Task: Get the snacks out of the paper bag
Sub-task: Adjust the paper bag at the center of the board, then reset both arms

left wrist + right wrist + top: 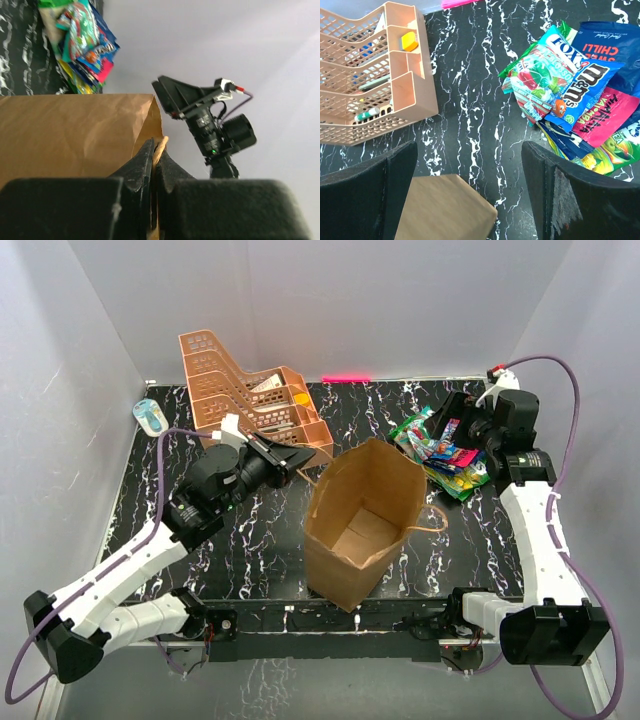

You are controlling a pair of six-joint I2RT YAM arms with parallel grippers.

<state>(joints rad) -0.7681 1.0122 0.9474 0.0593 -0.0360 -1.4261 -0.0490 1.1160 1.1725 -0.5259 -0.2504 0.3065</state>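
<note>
"Right of the tall brown kraft paper bag [345,560] lies a heap of crinkly foil snack packets [445,452], green, blue and pink, flat on the black white-veined desk [250,540]. Is anything inside the bag?"

"Seemingly not. From above, the bag's floor shows bare brown paper, though its near wall hides a strip of it. The emptying looks finished, or nearly so."

"And the arms?"

"The left claw [156,146] is clenched on the bag's left handle, which props it upright and open. The right claw [470,150] hangs released by the heap to the bag's right, fingers wide, gripping nothing."

"So what next?"

"Probably one reach into the hidden strip. Failing that, the left claw should let go gently, since so light a bag could tip. Behind the bag to its left, the orange plastic mesh tiered rack [240,390] holds only small oddments, no part of the job."
</note>
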